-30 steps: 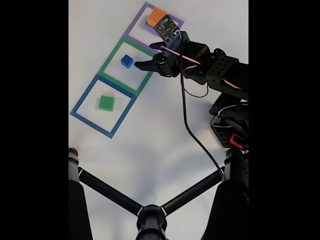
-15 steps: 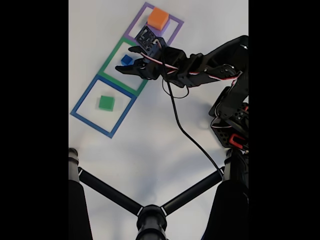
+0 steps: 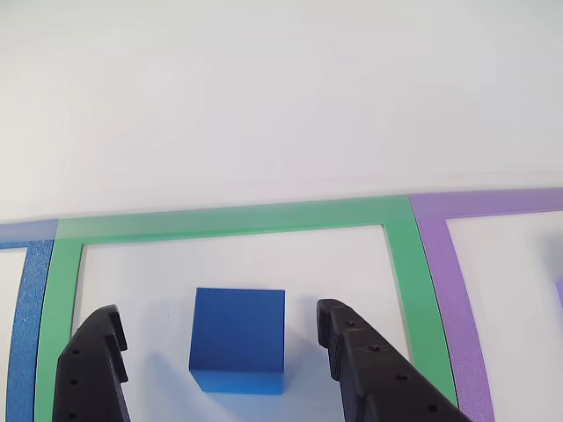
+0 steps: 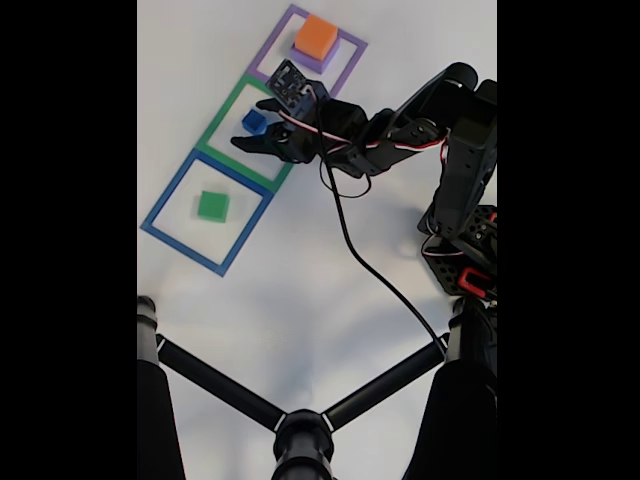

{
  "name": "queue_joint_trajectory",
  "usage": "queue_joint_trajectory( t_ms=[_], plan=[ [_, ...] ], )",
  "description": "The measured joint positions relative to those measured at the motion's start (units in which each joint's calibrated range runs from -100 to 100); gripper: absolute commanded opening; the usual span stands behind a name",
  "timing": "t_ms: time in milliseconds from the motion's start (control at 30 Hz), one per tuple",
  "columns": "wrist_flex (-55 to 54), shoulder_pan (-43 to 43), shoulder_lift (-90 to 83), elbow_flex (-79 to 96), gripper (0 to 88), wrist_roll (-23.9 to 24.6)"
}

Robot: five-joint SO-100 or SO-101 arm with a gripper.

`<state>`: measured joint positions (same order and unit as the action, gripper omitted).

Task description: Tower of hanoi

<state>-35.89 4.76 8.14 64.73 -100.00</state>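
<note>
loc: looks to me like a hobby/lab test bench, not a home room | evid: plain white tabletop [image 4: 300, 290] w/ taped sq outlines – blue frame [image 4: 165, 205], green frame [image 4: 222, 117], purple frame [image 4: 268, 47] | black tripod legs [image 4: 215, 380] in fixed view foregnd | exposed servo wiring [image 4: 355, 240] on my arm | no other bkgd visible

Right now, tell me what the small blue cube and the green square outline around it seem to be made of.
The small blue cube looks like matte plastic, possibly painted foam: flat uniform faces, crisp edges, no shine. The green square outline looks like flat tape or printed colour on the white surface: no raised edge, slightly grainy. The black hand straddles the cube, jaws apart.
</note>
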Motion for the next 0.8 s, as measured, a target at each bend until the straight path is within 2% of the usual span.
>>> queue_joint_trajectory(
  t_ms=[233,800],
  plan=[
    [-1.27,0.0,0.0,1.38,23.2,0.0],
    [-1.5,-1.26,0.0,2.58,6.1,0.0]
  ],
)
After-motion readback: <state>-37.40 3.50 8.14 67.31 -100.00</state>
